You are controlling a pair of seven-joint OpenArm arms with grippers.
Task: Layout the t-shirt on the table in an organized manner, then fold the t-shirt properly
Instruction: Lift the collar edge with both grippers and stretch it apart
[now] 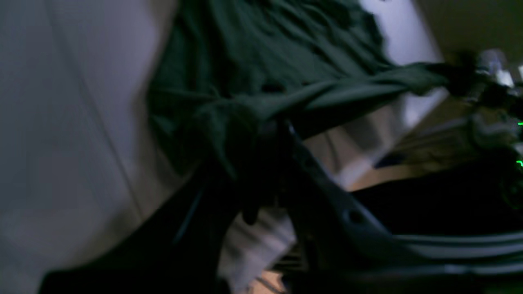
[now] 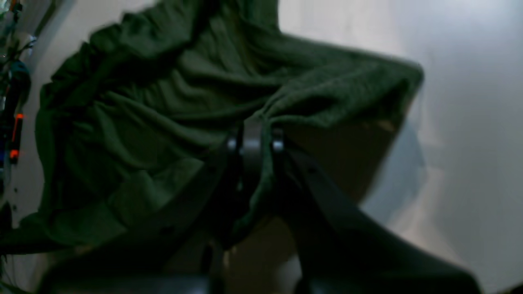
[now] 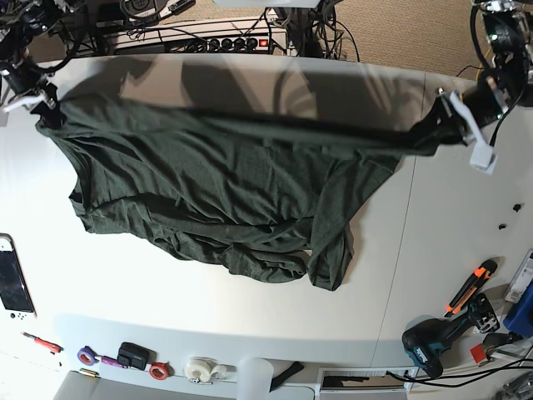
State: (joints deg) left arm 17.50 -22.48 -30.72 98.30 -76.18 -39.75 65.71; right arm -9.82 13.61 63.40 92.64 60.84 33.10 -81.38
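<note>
1. The right gripper [image 3: 43, 107] is pinching one corner of the t-shirt [image 3: 216, 183], at its far left end.
2. The t-shirt is hanging stretched between both grippers, and its lower part is lying crumpled on the table [image 3: 250, 321].
3. The left gripper [image 3: 445, 112] is pinching the t-shirt's other corner, at its far right end.

t-shirt [image 3: 216, 179] spans table [image 3: 433, 250] | left claw [image 3: 441, 112] right end | right claw [image 3: 46, 104] left end
</note>
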